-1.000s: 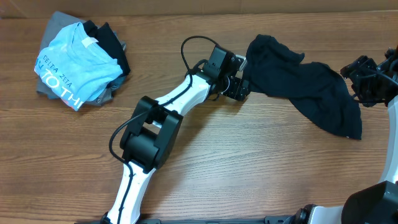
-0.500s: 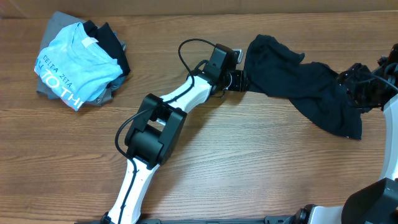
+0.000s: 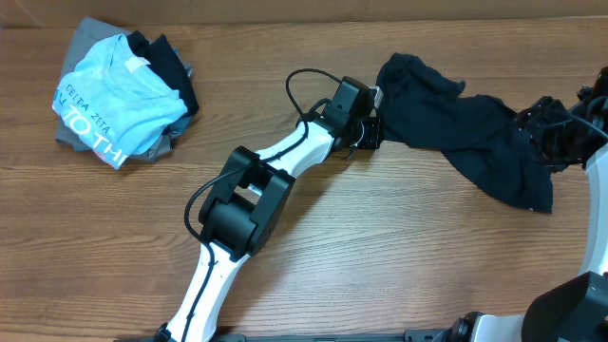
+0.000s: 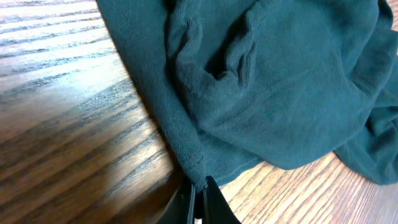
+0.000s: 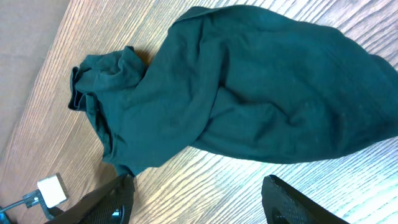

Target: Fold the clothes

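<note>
We are reaching forward with our left gripper (image 4: 198, 190) pinched closed, and holding our right gripper (image 5: 199, 196) spread wide.

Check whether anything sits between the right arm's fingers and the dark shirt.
Nothing visible does. The right arm's fingers stand open near the dark shirt's right end, with only air between them and the fabric. The pile of other clothes lies far off at the table's left side.

A robotics lab: white arm (image 3: 285, 157) at wooden table (image 3: 399, 247).
</note>
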Action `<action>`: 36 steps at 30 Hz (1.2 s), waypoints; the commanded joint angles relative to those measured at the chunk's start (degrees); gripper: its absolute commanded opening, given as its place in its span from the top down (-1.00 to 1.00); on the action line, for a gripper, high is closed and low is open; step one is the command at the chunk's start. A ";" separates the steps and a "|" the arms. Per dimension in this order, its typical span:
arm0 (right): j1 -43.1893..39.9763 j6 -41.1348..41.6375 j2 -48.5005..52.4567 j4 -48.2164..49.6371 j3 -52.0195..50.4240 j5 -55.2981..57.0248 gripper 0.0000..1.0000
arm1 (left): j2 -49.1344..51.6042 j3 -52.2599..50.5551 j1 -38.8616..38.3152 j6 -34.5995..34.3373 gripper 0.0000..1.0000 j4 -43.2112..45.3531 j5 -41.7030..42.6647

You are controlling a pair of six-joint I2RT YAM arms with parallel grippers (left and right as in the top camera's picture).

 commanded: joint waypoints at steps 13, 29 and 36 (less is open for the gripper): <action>-0.85 -2.23 -0.26 -3.19 -0.22 0.09 -0.34 | -24.79 -0.59 17.64 9.38 0.92 -24.50 6.01; 12.24 -20.09 -0.20 -5.86 -8.04 -11.91 -0.26 | -52.68 -0.59 22.38 17.46 0.92 -33.57 -4.92; 21.35 -19.32 -0.20 2.23 -15.04 -13.11 -0.26 | -55.28 0.07 22.38 15.50 0.92 -27.12 0.81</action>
